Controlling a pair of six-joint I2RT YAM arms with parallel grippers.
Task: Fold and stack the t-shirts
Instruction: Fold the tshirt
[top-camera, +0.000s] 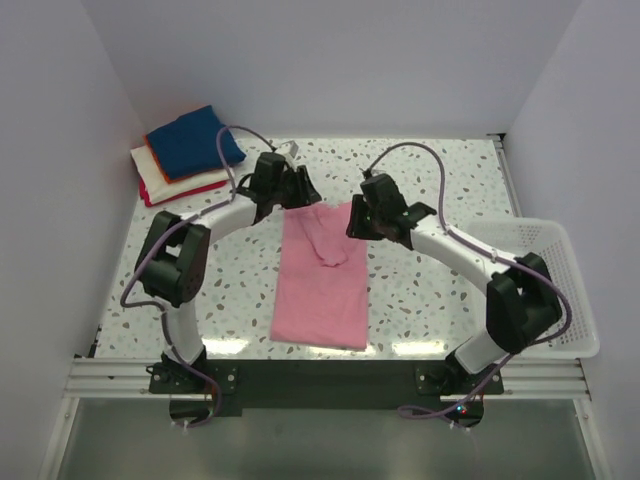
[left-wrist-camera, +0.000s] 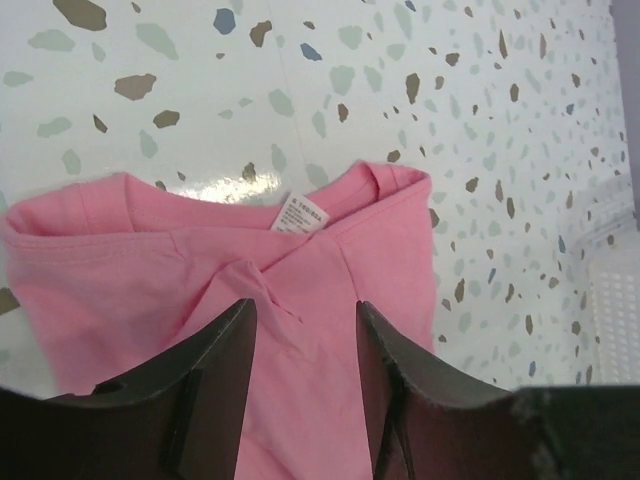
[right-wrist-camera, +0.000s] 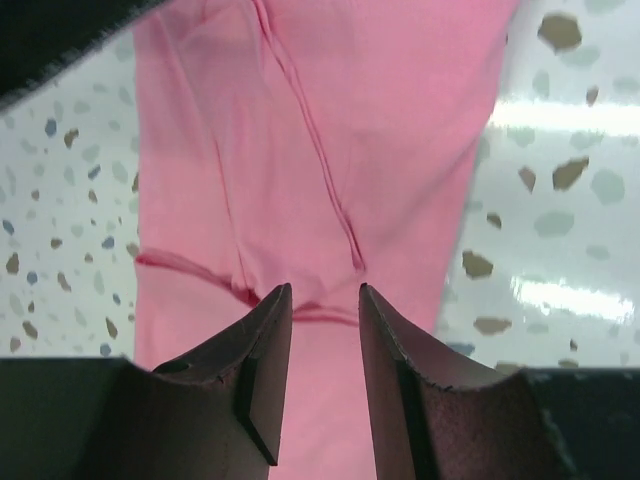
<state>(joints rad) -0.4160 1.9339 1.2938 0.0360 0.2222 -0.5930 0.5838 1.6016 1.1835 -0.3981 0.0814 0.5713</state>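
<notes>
Spotted plain pink cotton tee (top-camera: 322, 290) lying lengthwise mid speckled counter (top-camera: 420, 290), hem twd near edge, collar end bunched. Hovered over that end w/ left gripper (left-wrist-camera: 305, 310) & right gripper (right-wrist-camera: 325, 295), both spread apart, gripping nothing. Saw folded navy-orange-white-red tee stack (top-camera: 188, 150) at far-left corner.

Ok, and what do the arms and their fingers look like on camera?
Both the left arm and the right arm have curved white links between bulky black joints. A greyish-purple cable loops loosely along each. The fingers are matte black wedges with slightly scuffed edges. I can see no markings.
</notes>
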